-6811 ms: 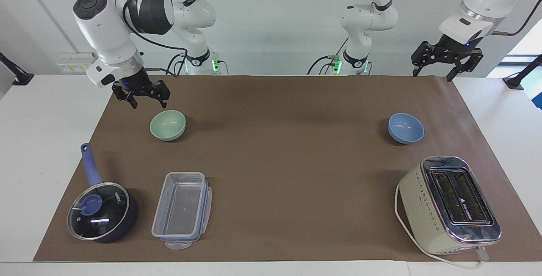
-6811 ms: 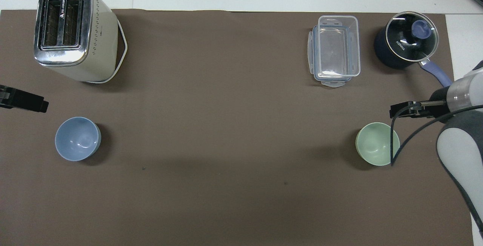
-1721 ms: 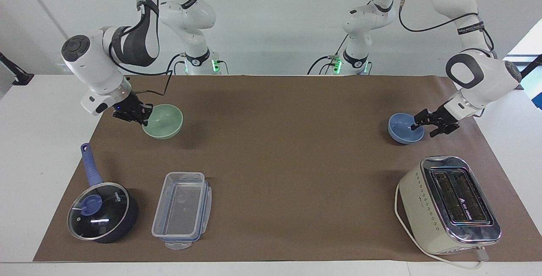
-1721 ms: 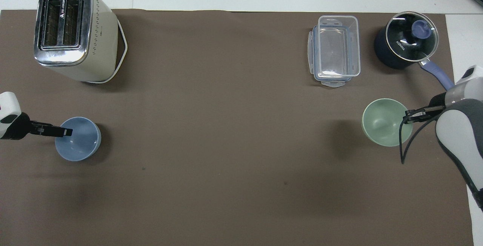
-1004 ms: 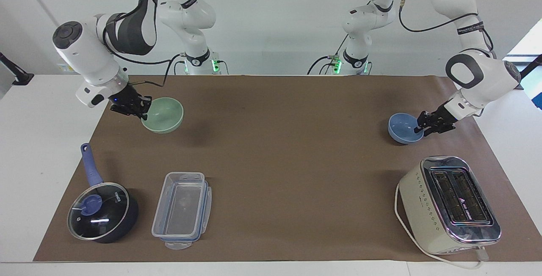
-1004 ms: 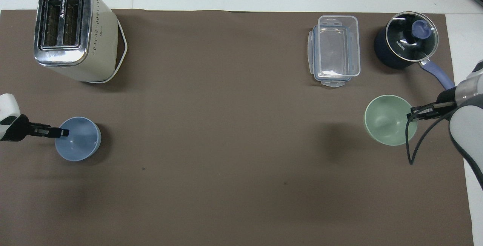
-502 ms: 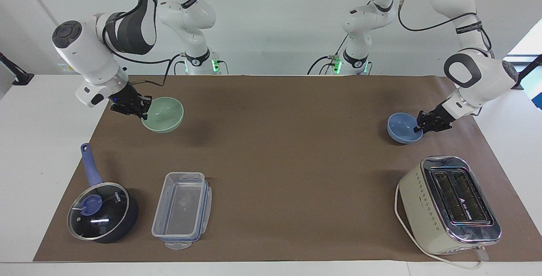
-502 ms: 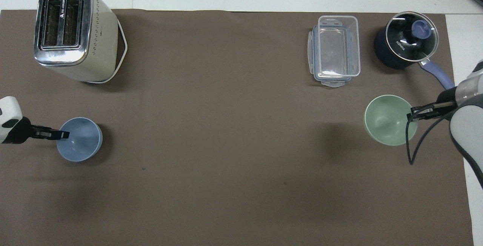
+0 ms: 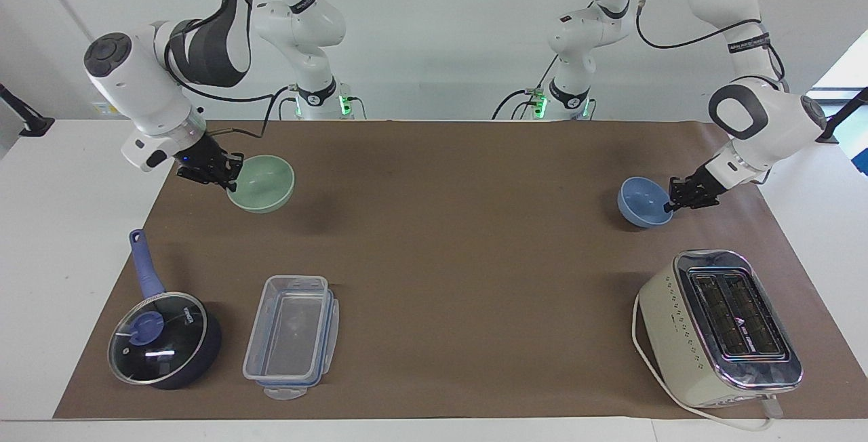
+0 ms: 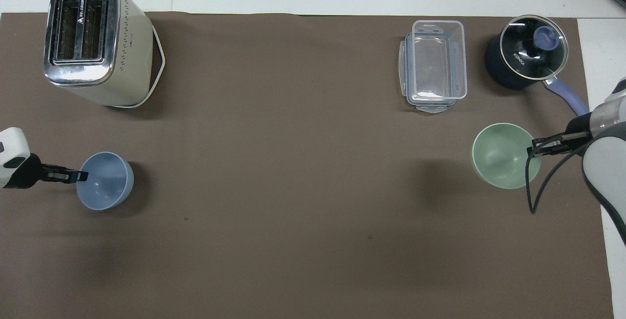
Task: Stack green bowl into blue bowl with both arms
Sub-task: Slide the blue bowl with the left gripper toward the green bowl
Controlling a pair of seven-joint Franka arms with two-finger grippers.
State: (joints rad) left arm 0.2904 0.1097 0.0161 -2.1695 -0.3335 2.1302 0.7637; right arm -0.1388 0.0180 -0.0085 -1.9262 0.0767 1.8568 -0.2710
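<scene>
Now the right gripper (image 9: 229, 181) pinches the rim of the green bowl (image 9: 263, 183), raised over the mat (image 9: 434, 252); the left gripper (image 9: 671, 205) clamps the blue bowl (image 9: 641, 202) near the toaster (image 9: 719, 327).

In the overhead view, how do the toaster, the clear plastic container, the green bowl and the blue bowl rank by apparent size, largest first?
1. toaster
2. clear plastic container
3. green bowl, looks slightly larger than the blue one, but it is lifted toward the camera, so unsure
4. blue bowl
</scene>
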